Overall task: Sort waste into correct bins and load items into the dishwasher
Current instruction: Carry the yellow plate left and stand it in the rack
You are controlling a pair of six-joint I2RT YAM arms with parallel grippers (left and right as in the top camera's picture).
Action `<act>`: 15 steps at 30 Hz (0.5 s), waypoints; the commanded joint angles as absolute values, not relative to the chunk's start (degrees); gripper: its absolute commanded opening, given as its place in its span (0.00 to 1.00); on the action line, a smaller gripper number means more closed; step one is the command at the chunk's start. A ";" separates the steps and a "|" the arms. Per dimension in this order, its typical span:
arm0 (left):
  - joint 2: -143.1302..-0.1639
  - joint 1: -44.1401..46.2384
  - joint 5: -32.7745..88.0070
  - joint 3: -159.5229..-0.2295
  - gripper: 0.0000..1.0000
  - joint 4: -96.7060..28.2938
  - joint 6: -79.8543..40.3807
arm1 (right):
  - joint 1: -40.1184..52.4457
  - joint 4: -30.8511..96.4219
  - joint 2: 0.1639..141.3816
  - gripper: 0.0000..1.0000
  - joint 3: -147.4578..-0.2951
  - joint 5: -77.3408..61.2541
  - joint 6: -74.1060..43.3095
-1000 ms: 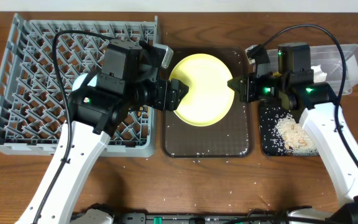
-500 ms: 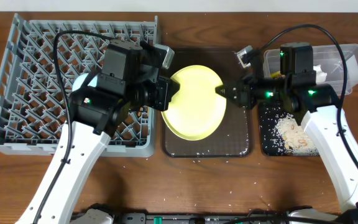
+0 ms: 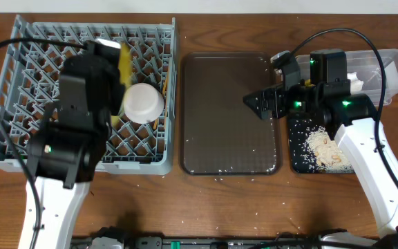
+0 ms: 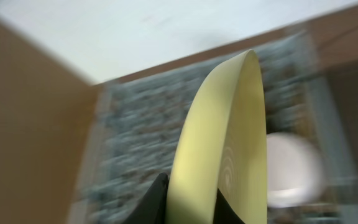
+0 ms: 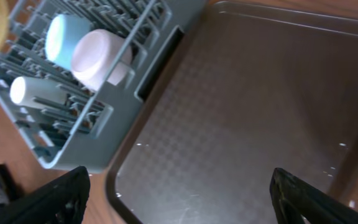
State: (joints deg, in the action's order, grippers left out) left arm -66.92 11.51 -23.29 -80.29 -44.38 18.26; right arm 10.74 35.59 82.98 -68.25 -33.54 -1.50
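Note:
My left gripper is shut on the pale-yellow plate and holds it on edge above the grey dishwasher rack. From overhead the plate shows as a thin yellow strip beside the white bowl. The rack also holds a light-blue bowl, the white bowl and a small white cup. My right gripper stands open with nothing in it, over the right part of the brown serving tray. Rice scraps lie in the black tray.
The clear tub at the back right holds white paper. The right gripper hangs over the right part of the brown tray. Loose rice grains are scattered on the tray and the wooden table.
The right gripper let go of the plate and opened. The left arm carried the plate left, off the brown tray, and turned it on edge over the rack.

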 commanded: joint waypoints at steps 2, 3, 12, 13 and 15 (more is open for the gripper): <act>-73.06 5.17 -33.08 -80.77 0.08 -41.65 30.02 | 10.94 35.55 82.02 0.92 -68.34 -31.27 -1.72; -74.35 3.95 -33.06 -80.75 0.07 -40.62 30.50 | 10.94 35.55 82.02 0.92 -68.34 -31.27 -1.69; -87.00 -3.68 -32.75 -80.75 0.08 -28.36 42.70 | 10.94 36.73 82.02 0.94 -68.34 -31.11 -1.69; -88.23 -3.90 -31.94 -80.75 0.07 -27.68 44.18 | 10.94 36.73 82.02 0.94 -68.34 -30.83 -1.72; -90.15 -4.01 -29.91 -80.75 0.08 -27.29 46.24 | 10.94 36.73 82.02 0.94 -68.34 -30.81 -1.69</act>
